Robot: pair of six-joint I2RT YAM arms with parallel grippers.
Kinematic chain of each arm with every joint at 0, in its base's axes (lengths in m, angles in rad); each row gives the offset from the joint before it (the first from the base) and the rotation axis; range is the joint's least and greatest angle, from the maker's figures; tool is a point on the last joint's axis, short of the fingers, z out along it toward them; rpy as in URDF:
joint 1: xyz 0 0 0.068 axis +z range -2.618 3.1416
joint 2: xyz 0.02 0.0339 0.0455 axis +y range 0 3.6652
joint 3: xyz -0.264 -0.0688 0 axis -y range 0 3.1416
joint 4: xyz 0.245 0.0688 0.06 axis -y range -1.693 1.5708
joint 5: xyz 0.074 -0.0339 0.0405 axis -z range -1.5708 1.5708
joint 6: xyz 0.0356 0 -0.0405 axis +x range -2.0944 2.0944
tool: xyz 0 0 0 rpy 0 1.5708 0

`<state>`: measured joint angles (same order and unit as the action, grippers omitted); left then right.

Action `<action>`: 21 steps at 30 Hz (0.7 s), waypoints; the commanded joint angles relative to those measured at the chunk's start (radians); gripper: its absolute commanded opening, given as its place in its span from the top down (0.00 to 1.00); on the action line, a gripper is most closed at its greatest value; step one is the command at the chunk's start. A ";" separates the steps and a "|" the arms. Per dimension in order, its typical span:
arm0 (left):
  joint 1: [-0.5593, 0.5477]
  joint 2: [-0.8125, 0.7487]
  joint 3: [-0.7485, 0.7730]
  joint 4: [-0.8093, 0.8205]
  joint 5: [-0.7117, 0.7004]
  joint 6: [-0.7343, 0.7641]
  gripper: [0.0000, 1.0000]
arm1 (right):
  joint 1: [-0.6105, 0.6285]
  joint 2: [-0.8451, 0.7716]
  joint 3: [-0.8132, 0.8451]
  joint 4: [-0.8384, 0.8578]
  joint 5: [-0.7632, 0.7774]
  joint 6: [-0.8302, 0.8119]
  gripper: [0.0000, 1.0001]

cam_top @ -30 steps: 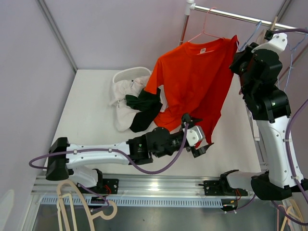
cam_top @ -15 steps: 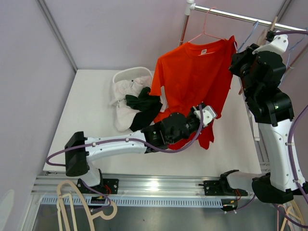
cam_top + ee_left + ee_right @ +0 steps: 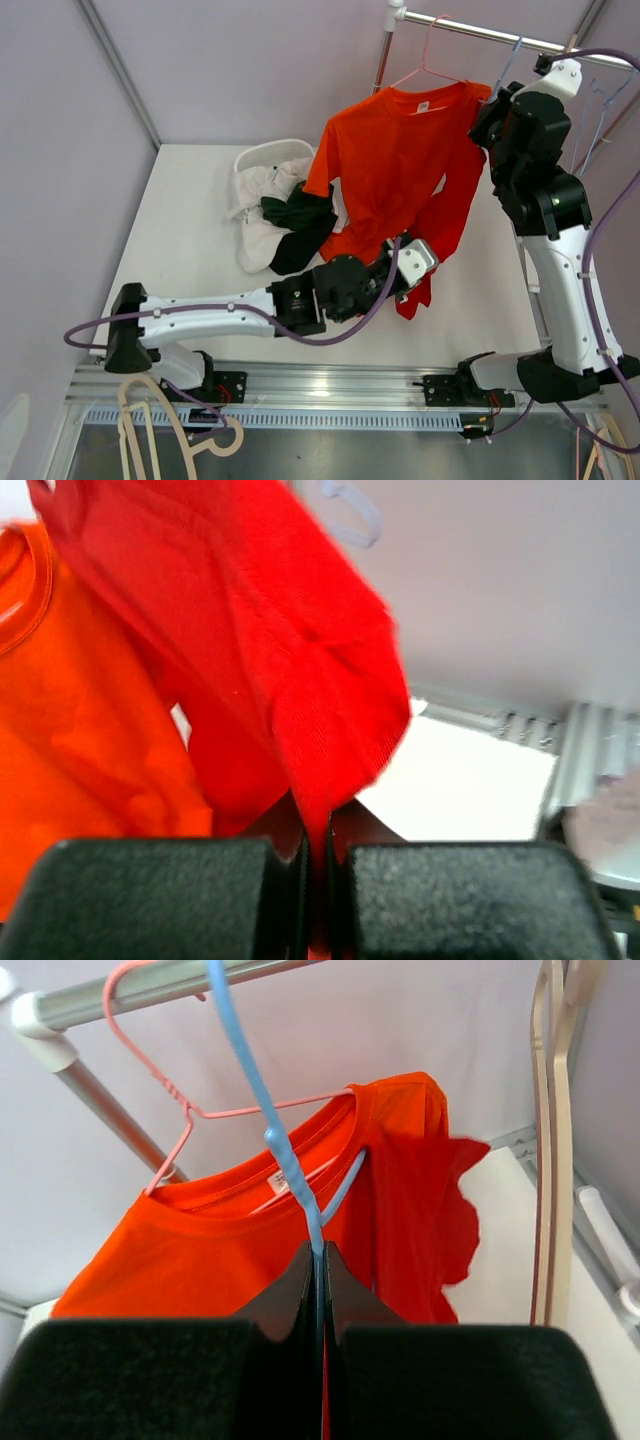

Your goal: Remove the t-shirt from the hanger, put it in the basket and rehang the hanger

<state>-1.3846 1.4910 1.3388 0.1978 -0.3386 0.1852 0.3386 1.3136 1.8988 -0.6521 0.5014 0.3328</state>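
Left wrist view: left claw (image 3: pixel 318 852), wide open a second ago, now clenched on lower edge of t-shirt (image 3: pixel 395 150). T-shirt hangs on blue hanger, far right, above counter (image 3: pixel 190 230). Right claw (image 3: pixel 320 1260) clamped on blue hanger (image 3: pixel 285 1155). Grip made; pulling t-shirt off looks next.

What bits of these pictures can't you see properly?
- Blue hanger: its hook is cut off by the right wrist view's top edge.
- Label on the orange t-shirt: too small to read, right wrist view.
- Left pincer: in the top view, its wrist and the t-shirt hide its tips.
- Basket: clothes hide its inside, top view.
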 commanded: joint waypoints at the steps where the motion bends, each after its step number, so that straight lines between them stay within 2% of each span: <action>1: -0.083 -0.109 -0.042 0.041 -0.048 0.010 0.99 | -0.006 0.056 0.074 0.104 0.080 -0.051 1.00; 7: -0.188 -0.176 -0.154 0.072 -0.098 -0.015 0.99 | -0.033 0.133 0.138 0.094 0.075 -0.064 1.00; 14: -0.264 -0.215 -0.349 0.138 -0.102 -0.162 0.99 | -0.075 0.159 0.166 0.094 0.058 -0.071 1.00; 18: -0.335 -0.199 -0.400 0.192 -0.186 -0.170 0.99 | -0.089 0.173 0.190 0.088 0.060 -0.083 1.00; 21: -0.367 -0.216 -0.403 0.195 -0.188 -0.174 0.99 | -0.098 0.177 0.192 0.089 0.062 -0.086 1.00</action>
<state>-1.6814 1.3067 0.9440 0.3603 -0.5739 0.0765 0.2710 1.4803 2.0304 -0.7555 0.5068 0.2707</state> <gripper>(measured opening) 0.015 0.022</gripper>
